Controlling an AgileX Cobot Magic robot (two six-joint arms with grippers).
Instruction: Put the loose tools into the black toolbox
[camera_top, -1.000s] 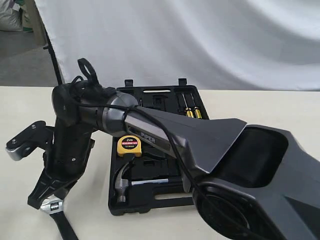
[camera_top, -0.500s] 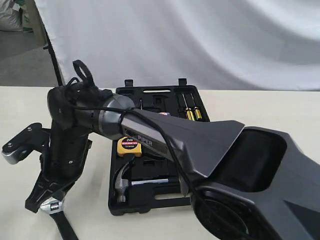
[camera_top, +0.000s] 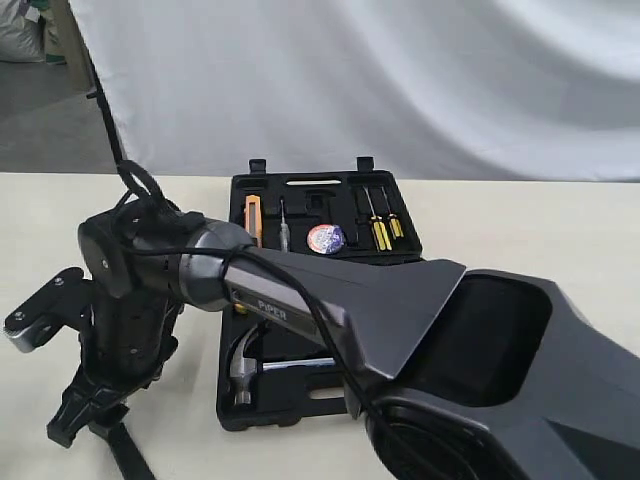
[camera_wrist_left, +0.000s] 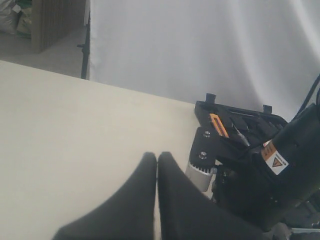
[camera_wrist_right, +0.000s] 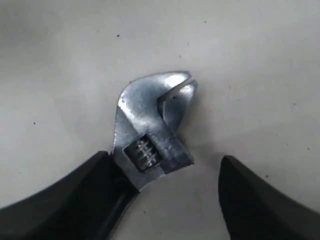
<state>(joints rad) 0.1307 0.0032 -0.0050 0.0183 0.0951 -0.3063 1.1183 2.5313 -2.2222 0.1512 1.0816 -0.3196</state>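
Observation:
The adjustable wrench (camera_wrist_right: 150, 130) lies on the table left of the black toolbox (camera_top: 238, 300). Its silver head shows between the fingers of my right gripper (camera_wrist_right: 165, 159), which stands open low over it. One finger (camera_wrist_right: 75, 195) covers the black handle. In the exterior view the right gripper (camera_top: 85, 425) points down at the table's front left. It hides the wrench head, so only the handle (camera_top: 126, 456) shows. The claw hammer (camera_top: 246, 366) lies in the toolbox's near half and the tape roll (camera_top: 326, 238) in the far half. My left gripper (camera_wrist_left: 157, 156) is shut and empty above bare table.
Yellow-handled screwdrivers (camera_top: 381, 226) and an orange-handled tool (camera_top: 253, 216) sit in the far half of the case. The right arm (camera_top: 330, 300) crosses over the toolbox and hides its middle. A white backdrop (camera_top: 400, 80) hangs behind the table.
The right arm has moved left and down, lowering its gripper over the wrench head. The toolbox's far half is now uncovered, and the yellow tape measure is hidden behind the arm.

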